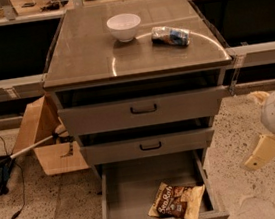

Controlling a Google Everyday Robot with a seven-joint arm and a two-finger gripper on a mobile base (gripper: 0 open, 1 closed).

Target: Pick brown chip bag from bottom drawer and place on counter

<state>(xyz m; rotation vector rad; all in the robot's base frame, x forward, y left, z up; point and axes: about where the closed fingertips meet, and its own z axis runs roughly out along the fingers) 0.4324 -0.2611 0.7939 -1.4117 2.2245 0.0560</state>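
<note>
Step in hand: approach; nothing is grasped yet.

The lowest, deepest grey metal bottom drawer (137,187) is seen pulled open at bottom centre of the frame. The small crinkly dark brown chip bag (177,203) with cream edges and white script is found lying flat on the drawer floor, toward the front right corner, its lower edge close to the front wall.

The cream-fingered gripper (250,131) on its white rounded wrist is held at the right edge of the frame, outside the cabinet and well apart from the bag. Its fingers (262,153) are spread apart; nothing is held between them.

The glossy grey-brown counter (84,53) at upper centre is shared by a white bowl (124,26) and a blue-and-silver foil packet (170,35); bare surface is left at front and left.

Next move, as judged: the gripper is to be carried left and down into the drawer, set over the bag, then closed on its crinkled body.
</note>
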